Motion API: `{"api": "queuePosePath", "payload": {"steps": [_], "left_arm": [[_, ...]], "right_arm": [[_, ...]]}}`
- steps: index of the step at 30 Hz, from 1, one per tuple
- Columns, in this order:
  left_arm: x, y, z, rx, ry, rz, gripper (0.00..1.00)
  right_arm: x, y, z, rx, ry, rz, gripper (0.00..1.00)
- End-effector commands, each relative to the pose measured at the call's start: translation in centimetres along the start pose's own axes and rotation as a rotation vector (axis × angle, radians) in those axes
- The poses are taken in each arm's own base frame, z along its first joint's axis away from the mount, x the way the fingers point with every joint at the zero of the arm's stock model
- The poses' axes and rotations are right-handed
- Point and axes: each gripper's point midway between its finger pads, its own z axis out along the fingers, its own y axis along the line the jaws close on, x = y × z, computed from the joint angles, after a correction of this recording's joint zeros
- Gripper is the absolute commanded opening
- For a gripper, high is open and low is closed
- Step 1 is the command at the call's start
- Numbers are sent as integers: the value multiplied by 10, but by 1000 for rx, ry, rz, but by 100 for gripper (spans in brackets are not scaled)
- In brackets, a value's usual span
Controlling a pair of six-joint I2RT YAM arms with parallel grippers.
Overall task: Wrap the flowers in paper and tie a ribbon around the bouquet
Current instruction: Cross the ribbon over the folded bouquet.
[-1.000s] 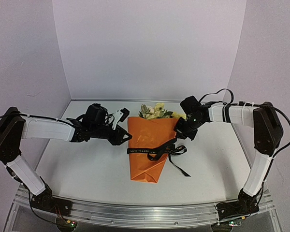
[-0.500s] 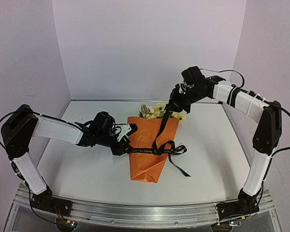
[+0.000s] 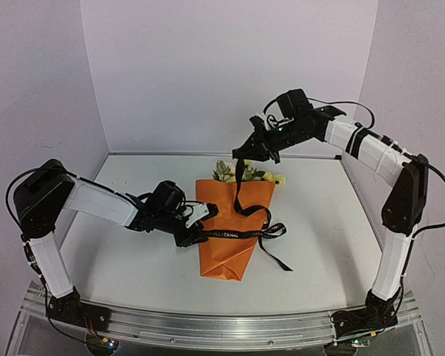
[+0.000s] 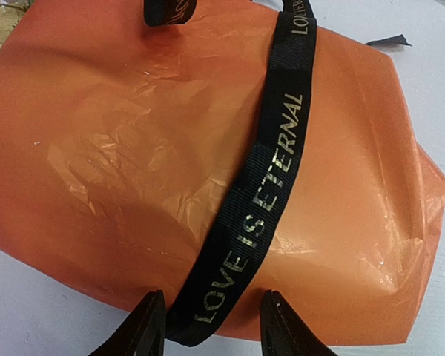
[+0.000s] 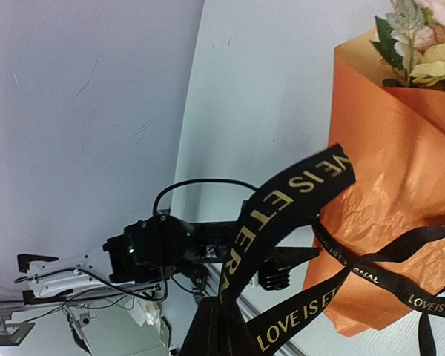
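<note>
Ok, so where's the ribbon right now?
In the top view, the ribbon bands the orange bouquet mid-table, one strand running up to the right claw; the left claw straddles it at the bouquet's left edge.

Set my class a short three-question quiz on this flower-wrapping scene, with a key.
1. True or false: the right claw holds one end of the ribbon up above the bouquet.
2. The paper is: A green, B orange, C blue?
3. Fill in: the ribbon's lettering reads LOVE IS ____.
Key: 1 true; 2 B; 3 ETERNAL.
</note>
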Motion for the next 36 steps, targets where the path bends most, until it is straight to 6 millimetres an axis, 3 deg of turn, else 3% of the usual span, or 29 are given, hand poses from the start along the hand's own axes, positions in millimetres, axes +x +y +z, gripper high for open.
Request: {"api": "queuePosePath", "payload": {"steps": [1, 5, 9, 16, 24, 31, 36], "left_arm": [[-26, 20, 4, -92, -61, 46, 40], [-33, 24, 3, -110, -80, 32, 16], [-42, 26, 0, -112, -103, 20, 1], [-55, 31, -7, -104, -153, -28, 0], [-61, 42, -12, -117, -180, -67, 0], [-71, 44, -22, -121, -220, -73, 0], [-82, 39, -31, -100, -262, -56, 0]], "right_arm": [[24, 19, 3, -118, 103, -8, 0], [48, 15, 5, -145, 137, -29, 0], [71, 7, 10, -162, 183, -40, 0], [110, 8, 29, -215, 269, -74, 0], [151, -19, 69, -168, 410, -23, 0], [167, -65, 88, -38, 439, 20, 0], [166, -97, 100, 97, 435, 29, 0]]}}
